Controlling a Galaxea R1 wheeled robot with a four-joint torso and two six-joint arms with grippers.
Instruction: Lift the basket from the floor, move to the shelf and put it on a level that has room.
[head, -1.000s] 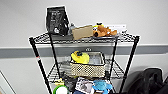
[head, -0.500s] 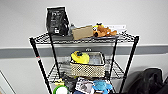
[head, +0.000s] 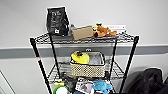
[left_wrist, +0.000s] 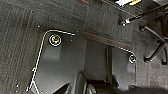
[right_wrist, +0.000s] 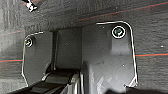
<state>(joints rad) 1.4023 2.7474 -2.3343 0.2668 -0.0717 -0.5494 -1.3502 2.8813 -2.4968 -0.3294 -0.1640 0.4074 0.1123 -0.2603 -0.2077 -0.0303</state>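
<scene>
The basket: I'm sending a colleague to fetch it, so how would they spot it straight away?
Find the tall black wire shelf against the pale wall. On its second tier from the top sits the basket, cream woven, rectangular, with a dark rim. Unlike the brown carton box on the top tier, it is open-topped and has a yellow item inside.

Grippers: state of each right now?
Left: cannot be told; its wrist camera faces the floor.
Right: cannot be told either. The basket sits on the shelf.
</scene>
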